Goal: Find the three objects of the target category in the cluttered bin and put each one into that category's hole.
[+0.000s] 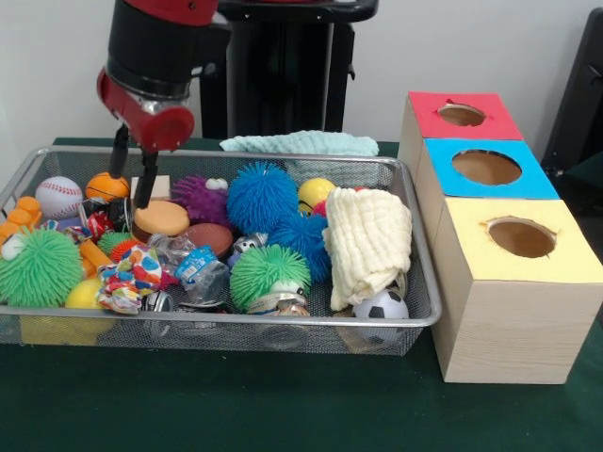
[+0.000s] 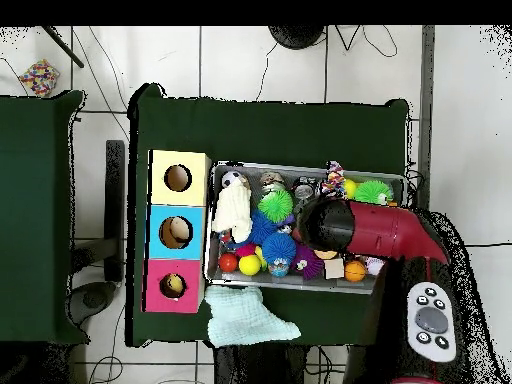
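A green cloth is covering the table [image 1: 283, 414]. Over the mesh bin [image 1: 429, 311], the gripper [image 1: 132, 179] is hanging with its fingers parted, gripping nothing, beside the small basketball [image 1: 105, 185]. The overhead view is hiding this under the arm [image 2: 365, 230], yet is showing something lying inside the red box's hole [image 2: 173, 286].

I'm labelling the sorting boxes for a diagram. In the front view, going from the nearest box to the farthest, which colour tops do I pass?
Yellow-topped box → blue-topped box → red-topped box. Each has a round hole in its top.
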